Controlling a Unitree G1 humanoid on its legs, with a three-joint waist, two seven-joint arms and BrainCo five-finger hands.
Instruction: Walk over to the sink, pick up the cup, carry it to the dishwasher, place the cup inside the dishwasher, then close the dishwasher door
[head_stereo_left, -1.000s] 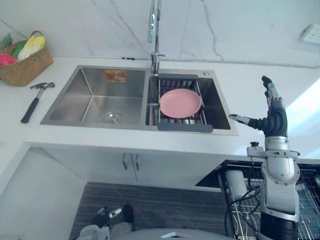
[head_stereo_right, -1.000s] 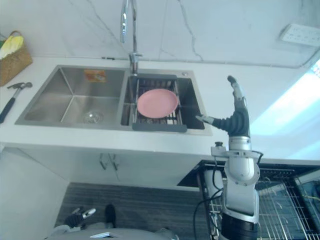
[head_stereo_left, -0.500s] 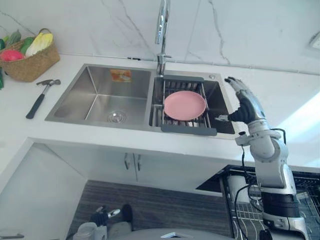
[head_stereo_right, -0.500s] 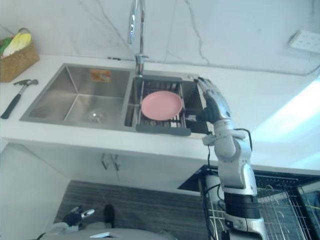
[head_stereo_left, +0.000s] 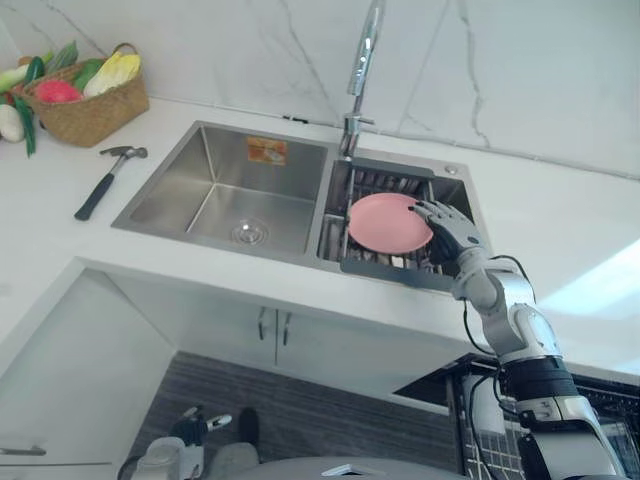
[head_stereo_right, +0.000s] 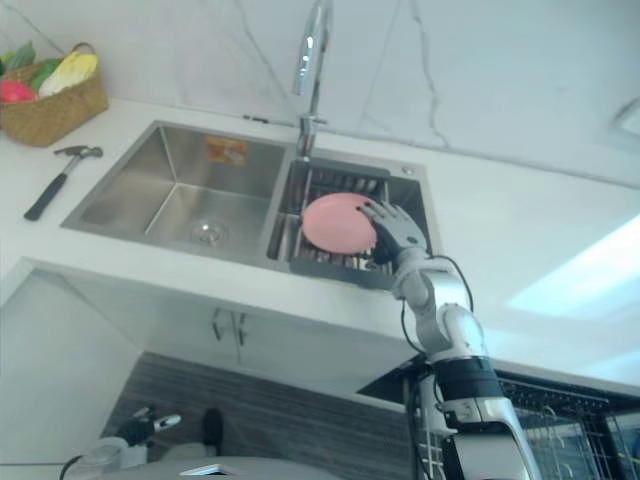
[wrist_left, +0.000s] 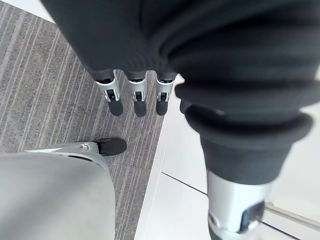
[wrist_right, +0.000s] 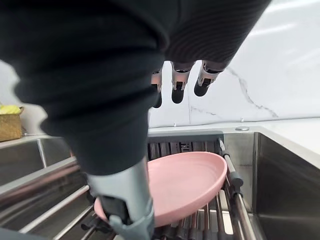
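Honestly, lost the right edge of the round pink plate (head_stereo_left: 383, 221) behind the right hand (head_stereo_left: 448, 226), reached over the dark wire rack (head_stereo_left: 392, 269) in the steel sink (head_stereo_left: 222, 186), fingers loosely apart. Left hand (wrist_left: 136, 96) hung straight-fingered too.

- Bright, even light fills the scene around the sink (head_stereo_left: 215, 185).
- A pale glare patch lies on the countertop (head_stereo_left: 596, 288) right of the sink.
- The faucet (head_stereo_left: 366, 48) behind the sink gleams with highlights.
- The cabinet fronts (head_stereo_left: 330, 350) below the sink sit in soft shade.
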